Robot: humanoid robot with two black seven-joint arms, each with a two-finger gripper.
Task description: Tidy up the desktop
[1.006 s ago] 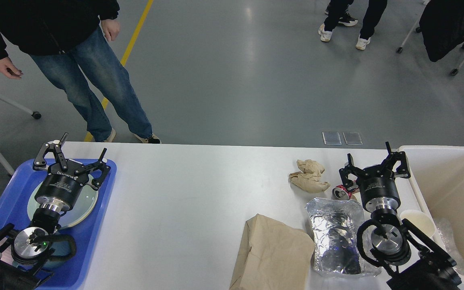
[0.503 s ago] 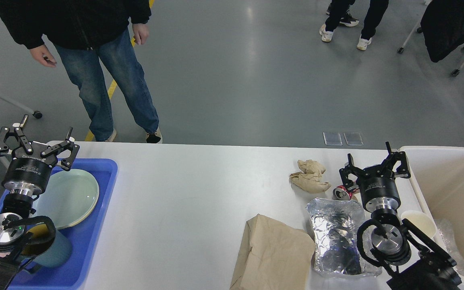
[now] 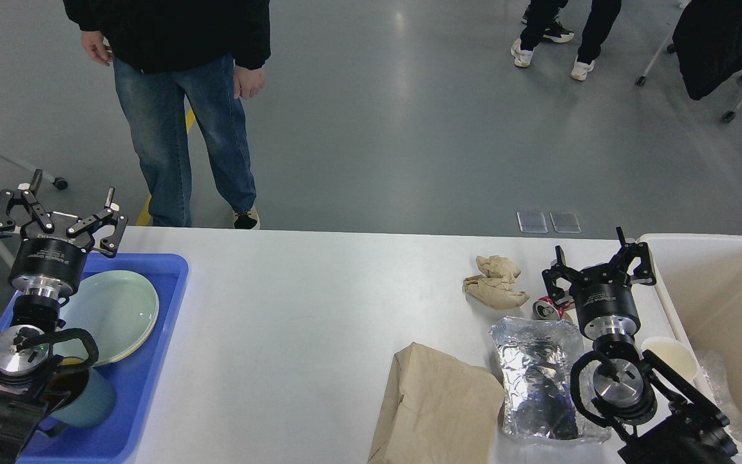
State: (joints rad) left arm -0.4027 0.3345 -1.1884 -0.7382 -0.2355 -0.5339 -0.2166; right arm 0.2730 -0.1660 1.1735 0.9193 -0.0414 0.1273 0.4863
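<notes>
The white desktop (image 3: 294, 309) filled the near view, flanked by a blue tray (image 3: 152, 361) on its left end and a cream bin (image 3: 725, 303) on the right. The tray held a pale green plate (image 3: 116, 316) and a teal cup (image 3: 91, 406); clear plastic (image 3: 715, 380) lay in the bin. Crumpled paper (image 3: 494, 281), foil (image 3: 535, 380), a brown bag (image 3: 435, 406) and a can (image 3: 546, 309) littered the surface. Both the left gripper (image 3: 58, 212) and the right gripper (image 3: 599, 264) stood spread wide, empty. Writing was illegible.

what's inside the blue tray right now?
In the blue tray: a pale green plate and a teal cup. The left arm covers the tray's left side and part of the cup, so anything there or in the cup is hidden.
</notes>
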